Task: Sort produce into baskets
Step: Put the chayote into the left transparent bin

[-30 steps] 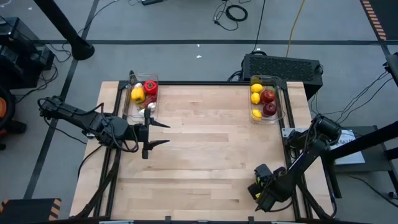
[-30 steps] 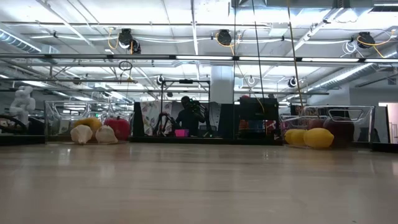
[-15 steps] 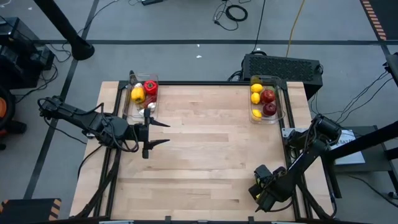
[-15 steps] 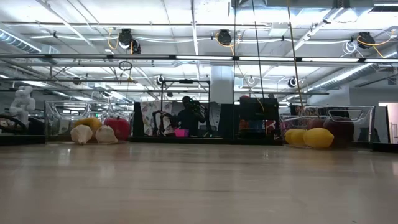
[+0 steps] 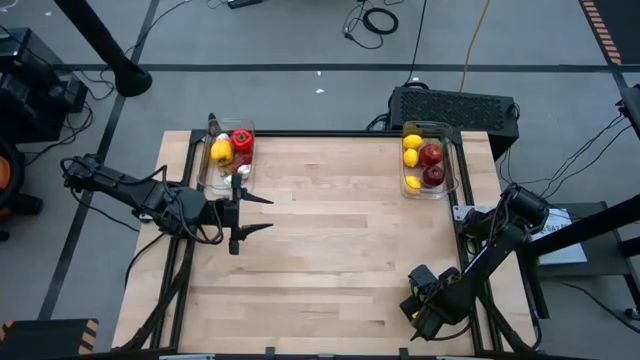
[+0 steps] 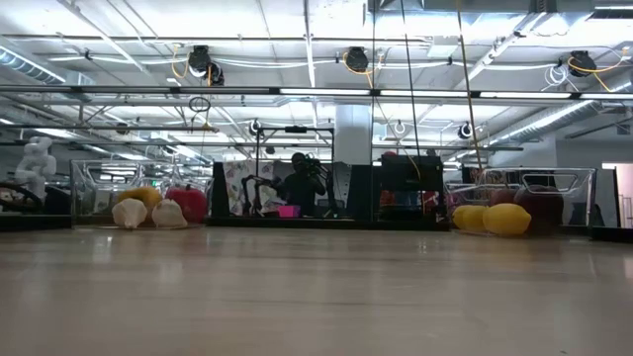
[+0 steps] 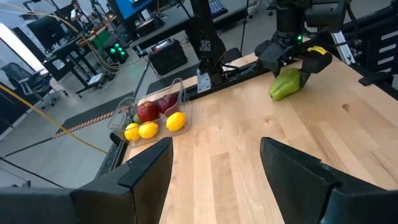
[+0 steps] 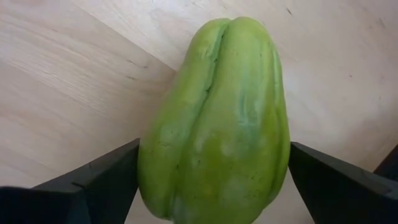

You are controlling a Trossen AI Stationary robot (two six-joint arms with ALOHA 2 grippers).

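- The right end effector (image 5: 420,300) is low at the near right corner of the worktop (image 5: 330,240), its fingers spread wide on either side of a green pepper (image 8: 214,118).
- In the right wrist view the pepper fills the gap between the fingers; it seems to lie on the wood, framed but not clamped. Whether the pads touch it I cannot tell.
- The left wrist view shows the same pepper (image 7: 285,84) under that end effector (image 7: 292,59), near the worktop's edge.
- The left end effector (image 5: 250,214) hovers just in front of the left basket (image 5: 214,172), fingers apart and holding nothing.
- The left basket holds a red pepper (image 5: 241,140), a yellow pepper (image 5: 221,151) and some pale pieces.
- The right basket (image 5: 447,160), at the far right corner, holds lemons and apples (image 5: 431,154).
- Step in hand, as I judge it: picking up the last loose piece; no other produce shows on the open wood.
- Next move calls for closing on the pepper, lifting it clear and carrying it to a basket. The left one, with the other peppers, looks the fitting place, though it lies well across the worktop from here.
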